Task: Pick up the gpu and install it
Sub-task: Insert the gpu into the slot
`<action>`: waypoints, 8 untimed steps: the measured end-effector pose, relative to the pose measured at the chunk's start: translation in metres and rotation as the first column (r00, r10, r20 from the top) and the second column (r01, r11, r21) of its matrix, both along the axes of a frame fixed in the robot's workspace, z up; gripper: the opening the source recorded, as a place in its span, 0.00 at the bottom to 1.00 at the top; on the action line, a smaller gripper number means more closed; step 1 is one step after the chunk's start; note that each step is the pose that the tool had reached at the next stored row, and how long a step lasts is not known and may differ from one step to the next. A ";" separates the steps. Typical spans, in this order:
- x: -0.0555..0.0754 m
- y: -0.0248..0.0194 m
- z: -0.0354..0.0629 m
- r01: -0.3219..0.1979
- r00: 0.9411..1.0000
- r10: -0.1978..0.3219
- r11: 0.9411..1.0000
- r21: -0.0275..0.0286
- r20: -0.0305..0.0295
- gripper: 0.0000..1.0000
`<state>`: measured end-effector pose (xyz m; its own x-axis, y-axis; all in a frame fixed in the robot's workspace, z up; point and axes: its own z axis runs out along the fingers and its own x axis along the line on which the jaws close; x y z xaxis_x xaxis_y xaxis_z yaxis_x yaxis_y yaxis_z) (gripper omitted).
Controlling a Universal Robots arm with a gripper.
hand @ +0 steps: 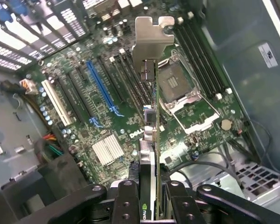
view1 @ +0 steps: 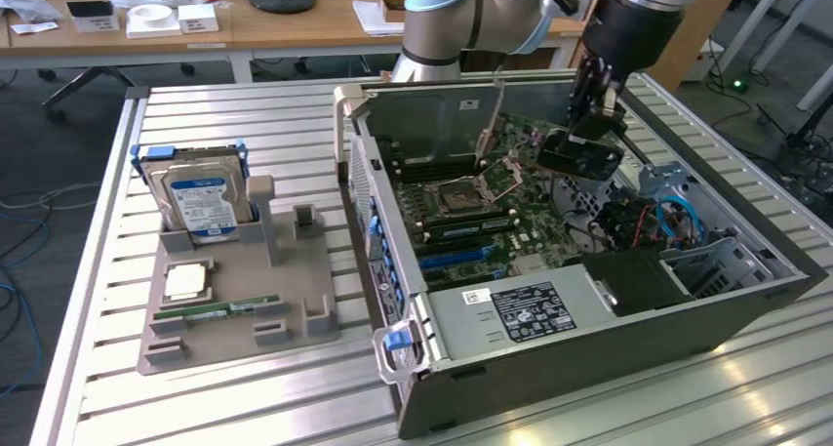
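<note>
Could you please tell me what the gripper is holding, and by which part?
The gpu, pinched by its faces at the end opposite its silver bracket.

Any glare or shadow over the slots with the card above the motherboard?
Wrist view: glare washes the silver metal end bracket of the thin green gpu card gripped by the black gripper; the blue slot is evenly lit. Exterior view: bright reflections streak the slatted aluminium table.
</note>
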<state>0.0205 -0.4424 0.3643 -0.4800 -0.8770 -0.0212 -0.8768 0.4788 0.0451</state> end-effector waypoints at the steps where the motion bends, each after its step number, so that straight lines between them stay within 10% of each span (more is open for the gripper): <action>1: 0.000 0.0000 0.0000 -0.012 1.000 0.012 1.000 0.000 0.000 0.27; 8: 0.000 0.0001 -0.0001 -0.109 0.994 0.109 0.994 -0.001 0.000 0.27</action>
